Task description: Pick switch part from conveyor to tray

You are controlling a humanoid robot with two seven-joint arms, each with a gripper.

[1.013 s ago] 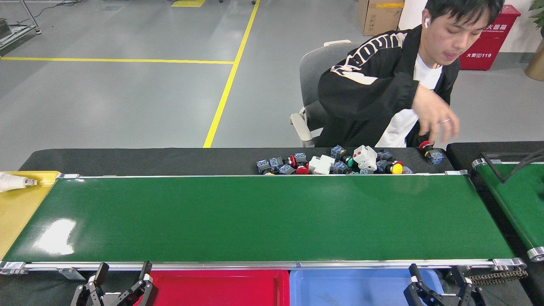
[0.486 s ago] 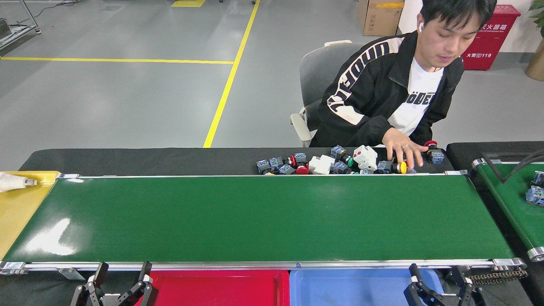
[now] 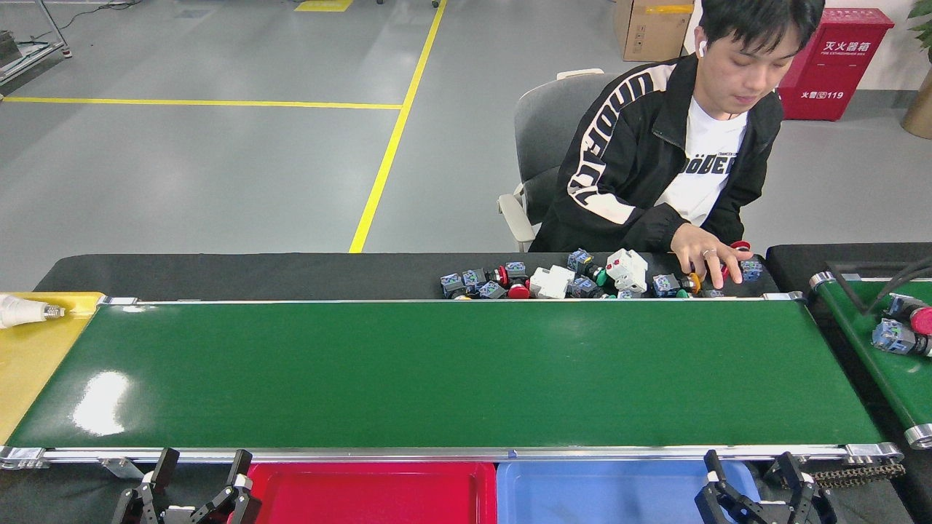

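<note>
your left pincer [image 3: 198, 477] and right pincer [image 3: 753, 474] sit low at the near rail, fingers spread, holding nothing. conveyor [image 3: 444, 375] bare. switch parts [image 3: 575, 279] heaped on the black tabletop [image 3: 240, 275] behind it, a person's hand [image 3: 708, 260] on them; red tray [image 3: 375, 495] and blue tray [image 3: 604, 495] below

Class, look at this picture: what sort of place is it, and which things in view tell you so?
Probably a factory or workshop sorting station: a long green conveyor, yellow floor lines, a pile of switch parts and red and blue trays.
</note>
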